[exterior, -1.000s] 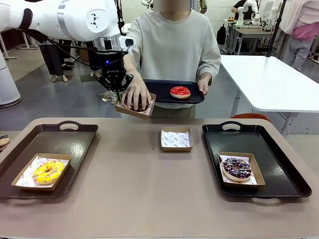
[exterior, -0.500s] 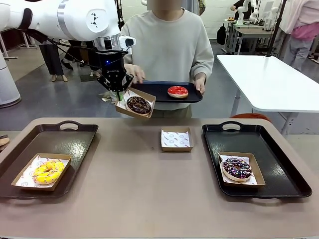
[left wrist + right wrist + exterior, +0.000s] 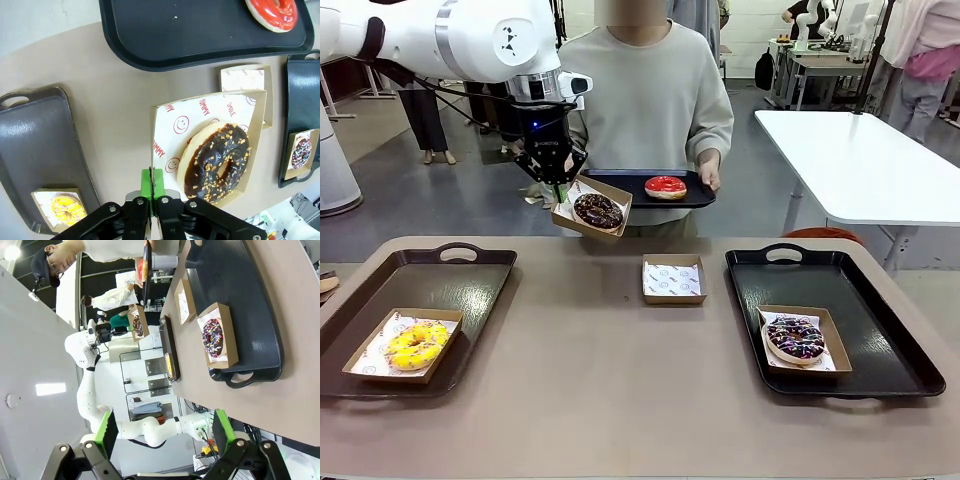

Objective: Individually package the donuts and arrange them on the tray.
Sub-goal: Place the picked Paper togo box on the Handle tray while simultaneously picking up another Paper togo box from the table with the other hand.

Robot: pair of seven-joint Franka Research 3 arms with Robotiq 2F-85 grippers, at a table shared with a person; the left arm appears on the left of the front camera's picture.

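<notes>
red donut (image 3: 265, 15): cut by top edge | held tray (image 3: 632, 181): L end behind carton (image 3: 585, 226)

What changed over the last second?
The person's hand left the chocolate donut in the box and drew back; their small tray with the red donut drifted slightly to the robot's left. The left gripper stays shut on the box's edge, held aloft. The yellow donut, purple donut and empty box are unmoved.

Even, bright indoor light falls on the table (image 3: 590, 380), with soft, faint shadows on it; wrist views curve toward their edges.
</notes>
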